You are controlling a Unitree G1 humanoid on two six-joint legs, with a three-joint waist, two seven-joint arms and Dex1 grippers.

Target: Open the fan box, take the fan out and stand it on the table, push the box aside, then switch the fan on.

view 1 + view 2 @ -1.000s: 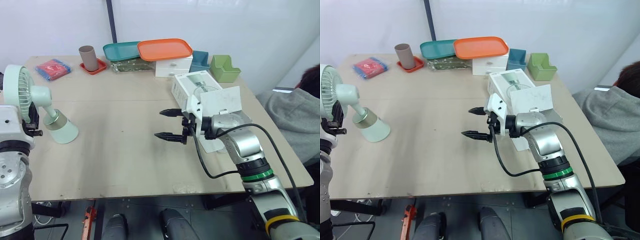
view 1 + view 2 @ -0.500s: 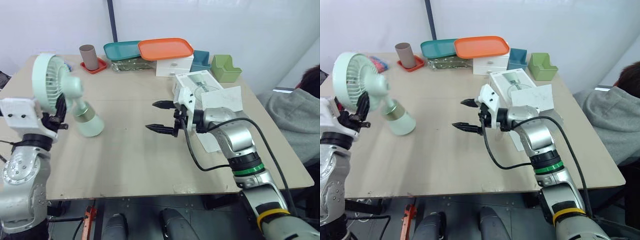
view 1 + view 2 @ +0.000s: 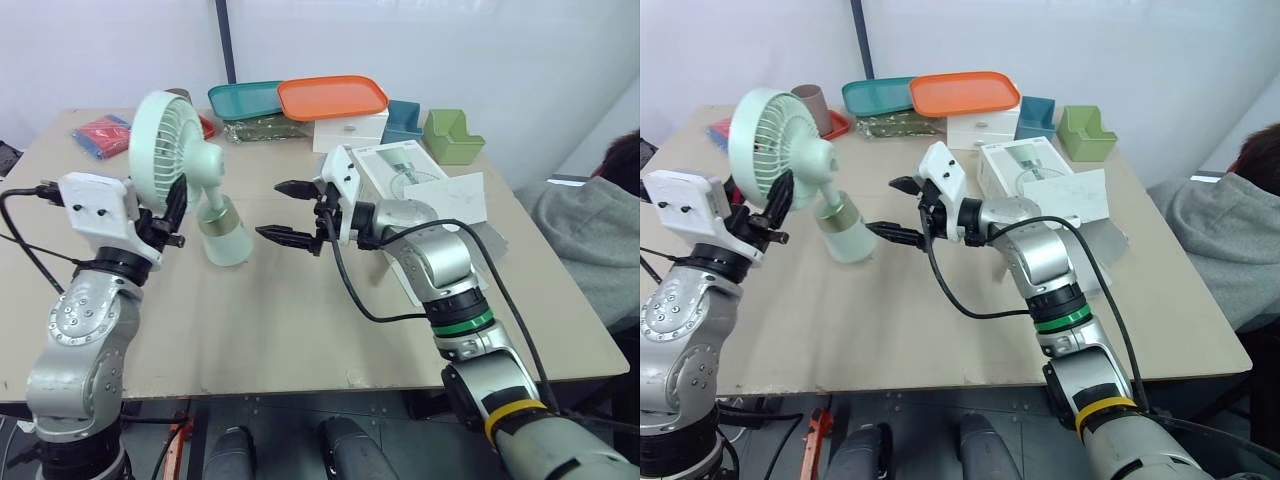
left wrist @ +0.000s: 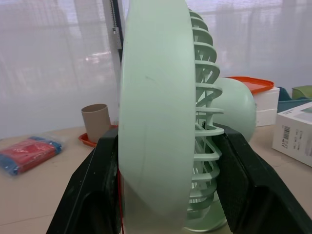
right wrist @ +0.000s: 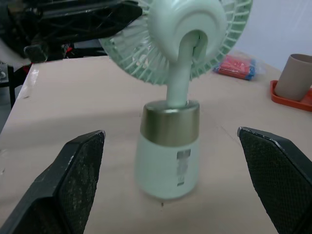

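Table (image 3: 300, 330) open toward near edge; left end effector (image 4: 168, 146) clamps fan (image 3: 165, 140); right end effector (image 3: 272, 209) wide beside it.

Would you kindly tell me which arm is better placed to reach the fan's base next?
Right. The left gripper is shut on the fan by its head, so it is occupied. The right gripper is open, pointing at the fan's base from close by, with nothing between.

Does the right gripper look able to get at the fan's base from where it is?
Probably yes. The right gripper is open and aimed at the base, with nothing between them. The left gripper clamps the fan's head, so the base is free.
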